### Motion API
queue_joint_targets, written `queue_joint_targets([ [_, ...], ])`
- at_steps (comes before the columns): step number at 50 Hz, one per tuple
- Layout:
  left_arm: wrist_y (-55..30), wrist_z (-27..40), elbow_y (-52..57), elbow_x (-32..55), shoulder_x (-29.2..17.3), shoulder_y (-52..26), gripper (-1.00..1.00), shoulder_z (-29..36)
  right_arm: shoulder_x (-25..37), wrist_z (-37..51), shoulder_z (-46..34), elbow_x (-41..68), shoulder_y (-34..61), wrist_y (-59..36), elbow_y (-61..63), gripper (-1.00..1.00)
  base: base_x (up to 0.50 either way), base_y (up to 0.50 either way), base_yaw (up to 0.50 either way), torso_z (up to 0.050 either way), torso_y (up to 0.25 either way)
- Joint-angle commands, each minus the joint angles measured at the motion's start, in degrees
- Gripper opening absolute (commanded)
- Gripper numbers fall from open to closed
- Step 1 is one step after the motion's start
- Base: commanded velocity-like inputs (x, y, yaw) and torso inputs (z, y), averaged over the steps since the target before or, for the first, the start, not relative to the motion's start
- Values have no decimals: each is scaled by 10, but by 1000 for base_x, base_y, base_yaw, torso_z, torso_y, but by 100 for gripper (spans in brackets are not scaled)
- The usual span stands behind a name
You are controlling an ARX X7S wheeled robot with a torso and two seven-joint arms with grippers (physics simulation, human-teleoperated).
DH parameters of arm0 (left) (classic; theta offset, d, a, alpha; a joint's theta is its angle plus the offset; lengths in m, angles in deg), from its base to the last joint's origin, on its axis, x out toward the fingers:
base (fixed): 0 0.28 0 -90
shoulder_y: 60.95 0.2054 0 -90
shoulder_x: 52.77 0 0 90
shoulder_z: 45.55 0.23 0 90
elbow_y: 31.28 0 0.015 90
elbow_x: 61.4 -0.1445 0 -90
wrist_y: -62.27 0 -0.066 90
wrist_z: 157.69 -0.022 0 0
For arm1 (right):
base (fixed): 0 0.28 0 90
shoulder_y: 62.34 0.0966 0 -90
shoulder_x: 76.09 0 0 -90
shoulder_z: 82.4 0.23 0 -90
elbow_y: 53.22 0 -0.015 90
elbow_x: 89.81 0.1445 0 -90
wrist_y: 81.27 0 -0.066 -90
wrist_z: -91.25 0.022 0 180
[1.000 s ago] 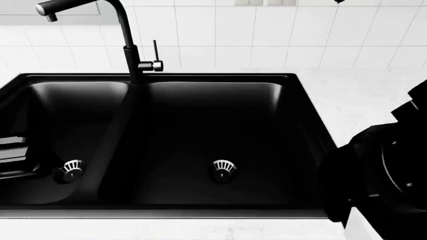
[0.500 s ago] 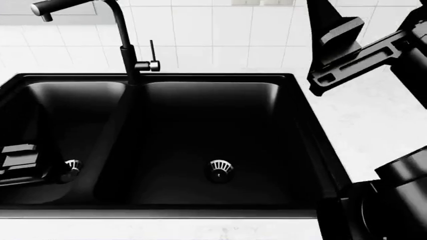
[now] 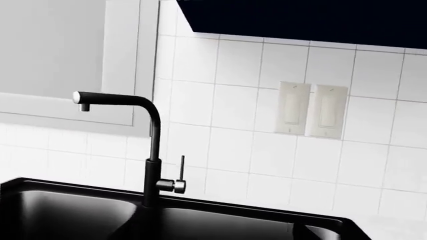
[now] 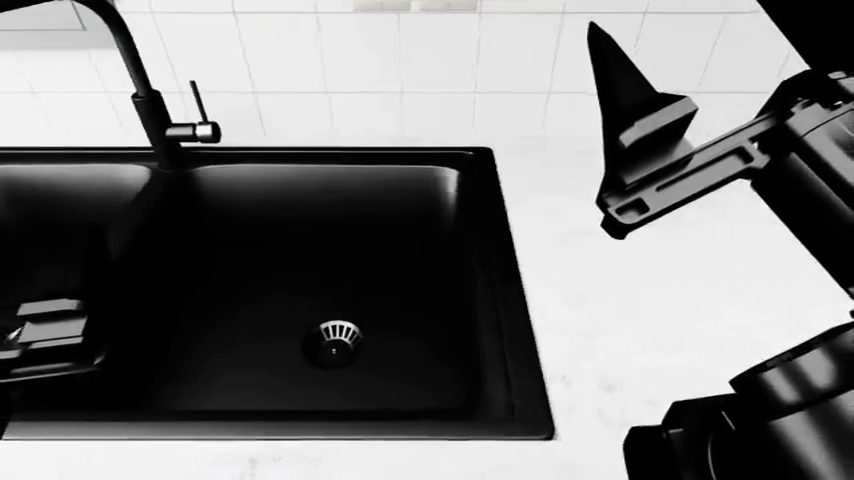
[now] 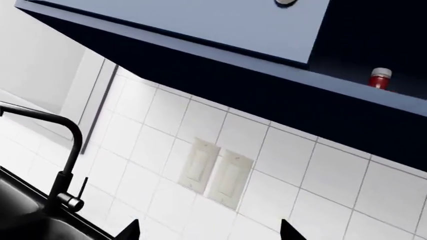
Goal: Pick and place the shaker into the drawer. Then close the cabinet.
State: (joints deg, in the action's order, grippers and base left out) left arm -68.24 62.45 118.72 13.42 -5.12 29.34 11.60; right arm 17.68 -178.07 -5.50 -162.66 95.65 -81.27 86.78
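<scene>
Right gripper [image 4: 627,130] raised over the counter [image 4: 667,300], jaws apart and empty; left gripper [image 4: 40,335] above the sink [image 4: 507,300] — jaw state unclear. We see the shaker in the cupboard but no drawer — reaching blind risks striking the faucet [image 4: 147,90].

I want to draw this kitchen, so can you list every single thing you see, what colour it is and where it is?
sink: one, black, two bowls, set in the counter
drain: one seen, silver, on the floor of the right bowl
tap: one, black with a silver lever, behind the sink
counter: one, white, around the sink
wall tiles: many, white, behind the tap
light switches: two, cream, on the tiles
wall cupboard: one, dark blue, above the tiles
shaker: one, small, red and white, up in the cupboard
right gripper: black fingers apart, raised over the counter
left gripper: black, over the left bowl
</scene>
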Motion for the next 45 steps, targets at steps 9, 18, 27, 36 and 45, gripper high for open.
queue_joint_targets([
  [9,36,-21,-52,-9,24,-24,100,9,-3,-7,2,1,-1,0,-6,100,43,-500,0,0,0],
  [18,39,-22,-50,-10,25,-19,100,7,-4,-7,0,0,-2,0,-7,100,53,-500,0,0,0],
  [27,44,-28,-53,-14,27,-10,100,1,-4,-7,-2,-2,-2,0,-7,100,56,-500,0,0,0],
  [36,48,-35,-53,-18,30,2,100,-4,-6,-7,-4,-6,-5,0,-4,100,54,-500,0,0,0],
  [45,50,-35,-49,-17,32,10,100,-5,-8,-7,-4,-9,-11,0,0,100,56,-500,0,0,0],
])
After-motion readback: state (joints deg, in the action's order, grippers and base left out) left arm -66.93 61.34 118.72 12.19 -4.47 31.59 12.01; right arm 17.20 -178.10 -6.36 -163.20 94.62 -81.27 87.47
